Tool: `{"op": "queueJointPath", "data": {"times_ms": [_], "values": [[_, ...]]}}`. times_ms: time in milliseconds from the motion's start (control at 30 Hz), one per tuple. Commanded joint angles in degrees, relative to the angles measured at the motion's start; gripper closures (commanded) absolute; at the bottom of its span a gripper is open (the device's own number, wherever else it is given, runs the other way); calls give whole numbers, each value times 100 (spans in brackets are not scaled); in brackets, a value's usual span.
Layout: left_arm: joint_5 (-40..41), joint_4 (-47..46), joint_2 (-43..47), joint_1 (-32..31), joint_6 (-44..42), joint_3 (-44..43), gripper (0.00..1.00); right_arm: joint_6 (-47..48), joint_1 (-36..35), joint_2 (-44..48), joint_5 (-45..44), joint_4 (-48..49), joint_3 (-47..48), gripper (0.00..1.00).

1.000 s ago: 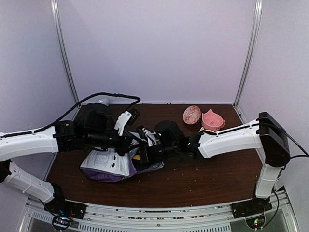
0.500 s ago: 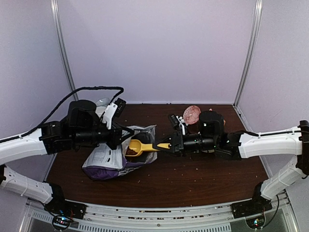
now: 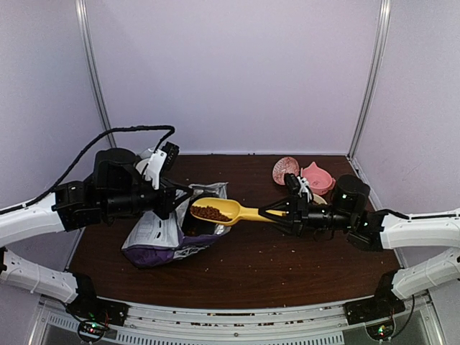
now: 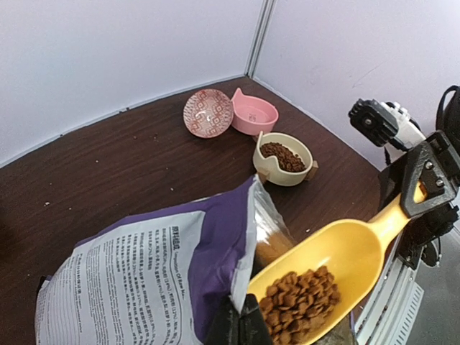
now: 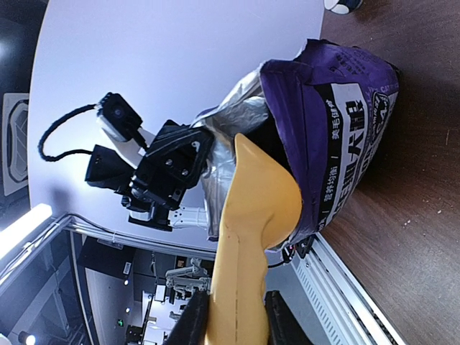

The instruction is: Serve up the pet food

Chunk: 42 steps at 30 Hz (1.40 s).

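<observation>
Pale lilac walls (image 3: pixel 237 72) close in the back and both sides, with metal posts (image 3: pixel 370 72) at the two rear corners, so the free space lies above and toward the near rail (image 3: pixel 237 316). The dark wooden table (image 3: pixel 287 266) shows a broad bare strip along its front, between the arms and the rail, and another patch at the back centre. The left arm reaches in from the left edge, the right arm from the right, and they meet over the middle. A purple bag (image 3: pixel 162 237) lies slumped left of centre with its mouth lifted; the left gripper (image 4: pixel 241 320) is pressed together on the bag's upper edge. The right gripper (image 5: pixel 237 316) pinches the handle of a yellow scoop (image 3: pixel 223 210), held level just outside the bag's mouth and above the table. The pet food (image 4: pixel 298 305) fills the scoop's cup as a brown heap. More sits in a cream bowl (image 4: pixel 284 159) near the back right corner, just beside a pink bowl (image 3: pixel 317 178) and a patterned red dish (image 3: pixel 285 170). Small crumbs (image 3: pixel 251 248) dot the wood.
</observation>
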<state>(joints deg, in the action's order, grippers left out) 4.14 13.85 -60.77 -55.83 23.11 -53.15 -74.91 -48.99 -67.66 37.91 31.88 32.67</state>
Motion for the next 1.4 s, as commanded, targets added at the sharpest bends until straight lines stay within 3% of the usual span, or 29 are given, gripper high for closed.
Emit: {"op": "queueJointPath", "data": {"times_ms": [0, 333, 467, 800, 1033, 1367], "values": [[448, -421, 244, 80, 160, -36, 100, -414, 129, 490, 58, 629, -264, 96], [389, -438, 216, 142, 281, -51, 100, -694, 155, 903, -25, 1133, -435, 96], [390, -395, 240, 143, 282, -47, 100, -462, 413, 1176, -187, 441, -284, 96], [333, -299, 323, 160, 247, -39, 100, 27, 2349, 1892, -399, -919, -386, 96], [259, -231, 386, 161, 189, -20, 100, 255, 4106, 1797, -177, -995, -664, 95], [201, -209, 424, 169, 150, 5, 100, 1290, 5204, 963, -308, -1740, -261, 95]]}}
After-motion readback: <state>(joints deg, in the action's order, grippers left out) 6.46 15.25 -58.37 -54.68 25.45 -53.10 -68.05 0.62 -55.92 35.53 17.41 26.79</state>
